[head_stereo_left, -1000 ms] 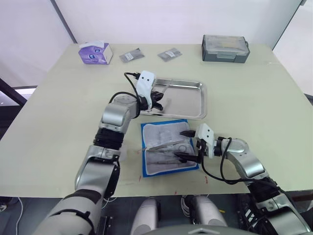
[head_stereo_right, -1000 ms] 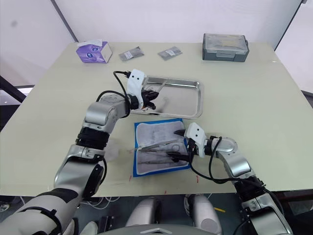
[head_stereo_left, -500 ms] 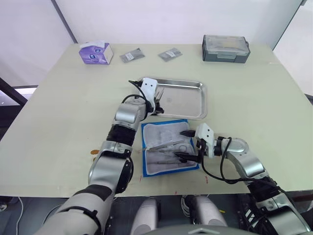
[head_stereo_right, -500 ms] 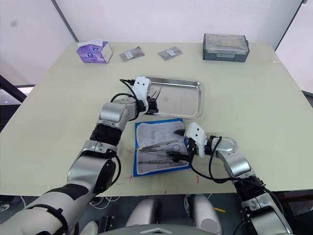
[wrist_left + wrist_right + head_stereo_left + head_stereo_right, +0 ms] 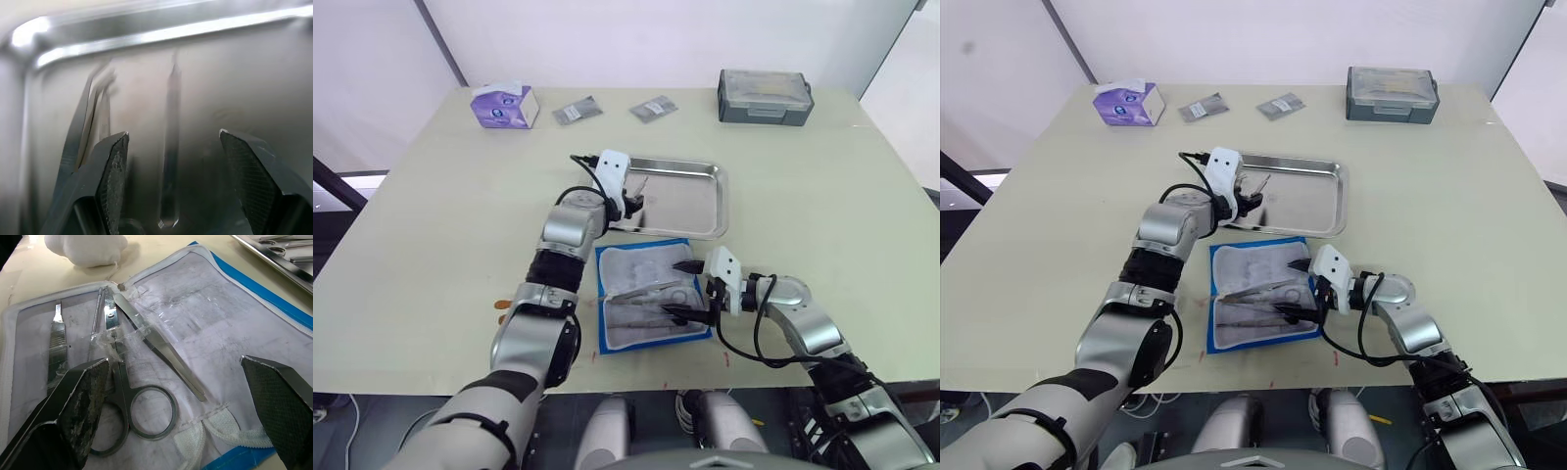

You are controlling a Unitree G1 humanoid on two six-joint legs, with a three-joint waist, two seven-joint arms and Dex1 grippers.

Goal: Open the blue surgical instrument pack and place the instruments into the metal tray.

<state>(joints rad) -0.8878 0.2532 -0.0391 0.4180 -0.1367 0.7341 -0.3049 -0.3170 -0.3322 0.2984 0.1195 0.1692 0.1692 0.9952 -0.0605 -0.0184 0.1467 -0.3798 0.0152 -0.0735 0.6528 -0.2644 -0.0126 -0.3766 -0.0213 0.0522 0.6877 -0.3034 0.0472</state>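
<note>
The blue surgical instrument pack [image 5: 651, 296] lies unfolded on the table, just in front of the metal tray [image 5: 700, 201]. My right gripper [image 5: 685, 290] hovers open over the pack's right half. Between its fingers [image 5: 83, 396] I see instruments in the clear lining: scissors [image 5: 122, 401], tweezers [image 5: 159, 350] and a slim flat handle [image 5: 56, 345]. My left gripper [image 5: 632, 200] is at the tray's left end, open [image 5: 172, 133]. A slim instrument [image 5: 169, 161] lies loose on the tray floor between its fingertips, and tweezers [image 5: 80, 134] lie beside it.
A purple tissue box [image 5: 504, 105] stands at the back left. Two grey foil packets [image 5: 576, 111] [image 5: 653, 108] lie behind the tray, and a grey lidded box [image 5: 764, 95] sits at the back right. Bare tabletop stretches to both sides.
My left gripper has come down into the tray's left end and opened, leaving a slim instrument on the tray floor. The right arm has not moved.
</note>
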